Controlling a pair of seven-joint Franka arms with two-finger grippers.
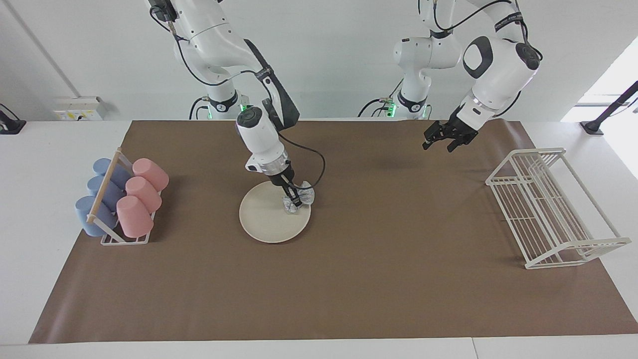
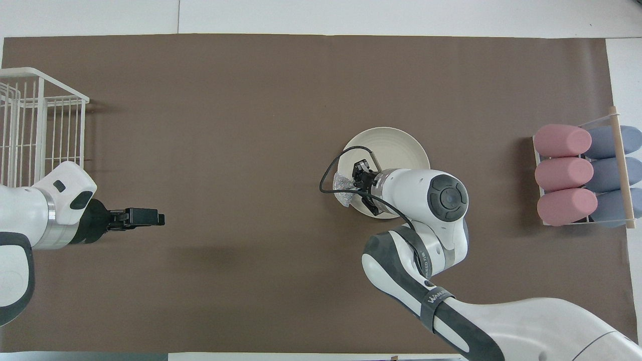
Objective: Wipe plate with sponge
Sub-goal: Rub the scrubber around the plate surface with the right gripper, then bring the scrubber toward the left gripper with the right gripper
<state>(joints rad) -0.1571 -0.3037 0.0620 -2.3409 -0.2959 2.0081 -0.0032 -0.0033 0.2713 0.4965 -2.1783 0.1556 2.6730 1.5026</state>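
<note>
The cream-white plate (image 1: 269, 219) (image 2: 396, 145) lies flat on the brown mat near the middle of the table. My right gripper (image 1: 296, 200) (image 2: 354, 183) is shut on the silvery sponge (image 1: 305, 195) (image 2: 342, 181). It presses the wad onto the plate's rim on the side toward the left arm's end. The right arm's wrist covers the part of the plate nearer to the robots in the overhead view. My left gripper (image 1: 446, 141) (image 2: 150, 217) hangs open over bare mat, close to the wire rack, holding nothing.
A white wire rack (image 1: 548, 207) (image 2: 35, 125) stands at the left arm's end of the mat. A cup holder with pink cups (image 1: 142, 192) (image 2: 562, 173) and blue cups (image 1: 102, 189) (image 2: 609, 173) sits at the right arm's end.
</note>
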